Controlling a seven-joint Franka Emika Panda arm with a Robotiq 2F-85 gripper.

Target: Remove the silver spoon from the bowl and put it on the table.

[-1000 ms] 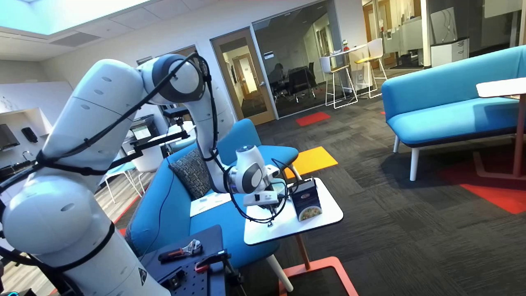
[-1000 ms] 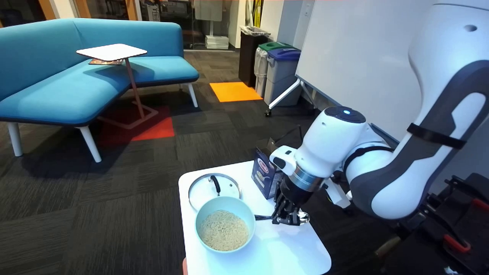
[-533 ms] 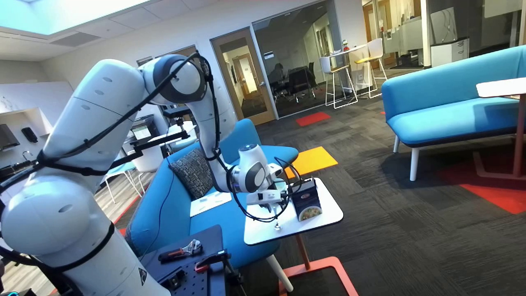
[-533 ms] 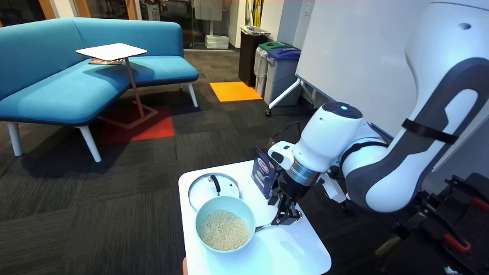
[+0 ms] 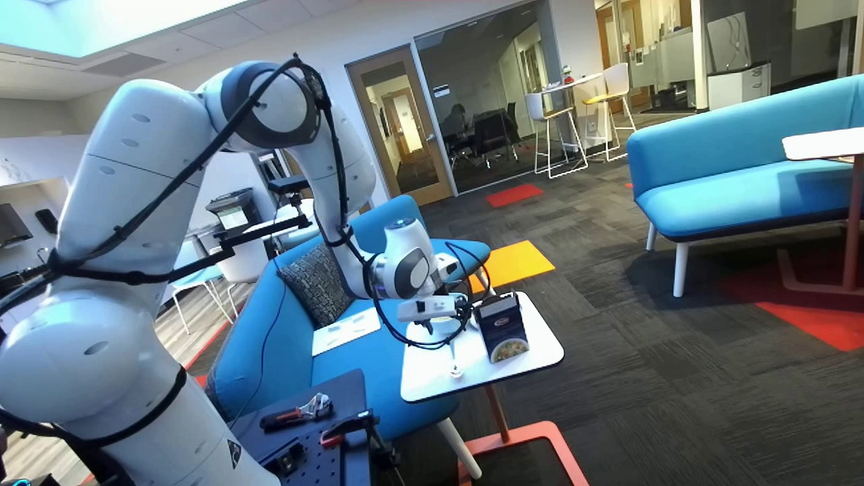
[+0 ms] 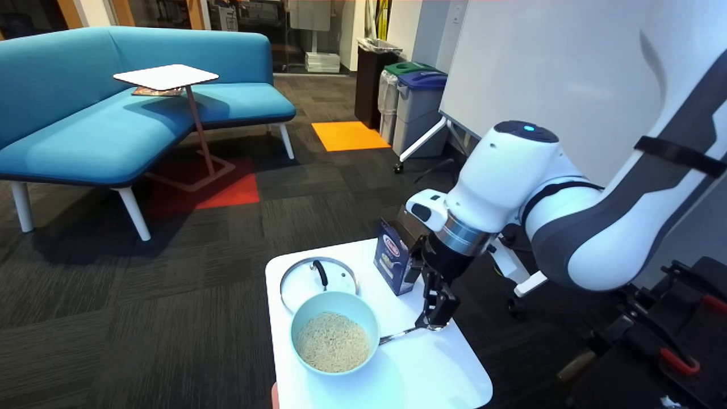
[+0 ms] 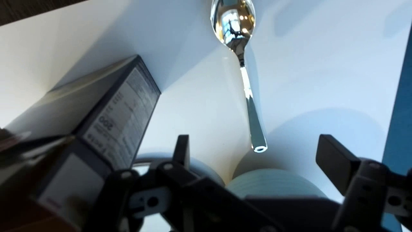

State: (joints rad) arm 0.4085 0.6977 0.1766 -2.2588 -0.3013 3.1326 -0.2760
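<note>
The silver spoon (image 7: 247,84) lies on the tabletop (image 6: 437,366), out of the bowl (image 6: 335,302), its handle running toward the bowl's wall; whether the tip touches, I cannot quite tell. Lying flat, it seems to need no support, so the end effector (image 7: 260,155) stands spread wide above it, nothing in its grasp. The lid (image 6: 304,287) lies beside the bowl, presumably parked there to give access. The spoon's head sits near a tabletop edge, yet within it. The box (image 6: 393,258) crowds one side, so straight up looks safest; the opposite side offers more room.
</note>
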